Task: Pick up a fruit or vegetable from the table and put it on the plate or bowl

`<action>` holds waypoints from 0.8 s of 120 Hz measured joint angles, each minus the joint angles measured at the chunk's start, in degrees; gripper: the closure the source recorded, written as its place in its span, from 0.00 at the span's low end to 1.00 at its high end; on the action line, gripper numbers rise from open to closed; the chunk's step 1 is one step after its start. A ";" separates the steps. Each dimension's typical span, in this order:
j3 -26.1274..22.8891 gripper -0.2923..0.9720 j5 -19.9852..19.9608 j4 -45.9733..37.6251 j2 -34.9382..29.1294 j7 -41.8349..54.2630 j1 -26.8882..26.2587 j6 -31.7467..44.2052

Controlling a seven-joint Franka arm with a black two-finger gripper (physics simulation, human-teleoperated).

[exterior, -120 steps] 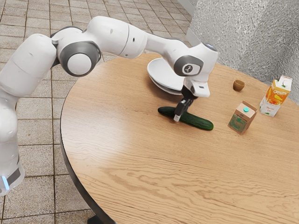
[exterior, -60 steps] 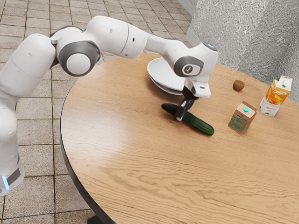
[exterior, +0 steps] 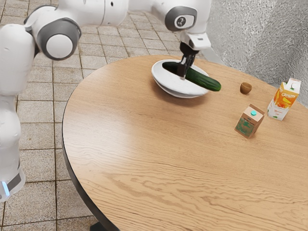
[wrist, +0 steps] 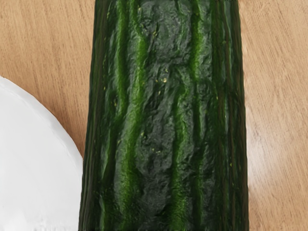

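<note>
Pickup looks done imo; gripper [exterior: 183, 72] is clamped on the cuke [exterior: 202, 81], fingers pinching it from both sides nearer its end toward the exterior view's left, upper middle of that frame; cuke is off the table [exterior: 144, 163] and hangs tilted over the bowl [exterior: 166, 82], other end poking past the rim toward the exterior view's right; can't tell if it touches the rim or sits just clear. Wrist view has the cuke [wrist: 166, 120] right under the hand w/ a slice of bowl [wrist: 33, 178] beside it and bare wood either side, so afaict the hand is nearer the bowl's edge than its centre. Left to do: lower, let go, back off; most of the way there, just my read.

Room: bowl sits close to the table's far edge at the top of the frame, so not much margin there; cuke's about as long as the bowl is wide, so it'll prob lie across the rim and could roll out toward the right; cup [exterior: 246, 87] is the nearest thing that way, near the cuke tip but apart; green carton [exterior: 249, 121] and juice carton [exterior: 284, 98] well apart at mid right; lower half of the frame is open table; straight up looks free for backing off
</note>
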 joint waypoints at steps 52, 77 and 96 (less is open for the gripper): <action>3.99 0.60 -2.26 10.42 6.98 1.91 5.32 -1.61; 5.23 0.42 -3.27 10.86 7.09 3.12 5.36 -1.72; 5.22 0.29 -3.64 10.92 7.04 3.96 5.35 -1.76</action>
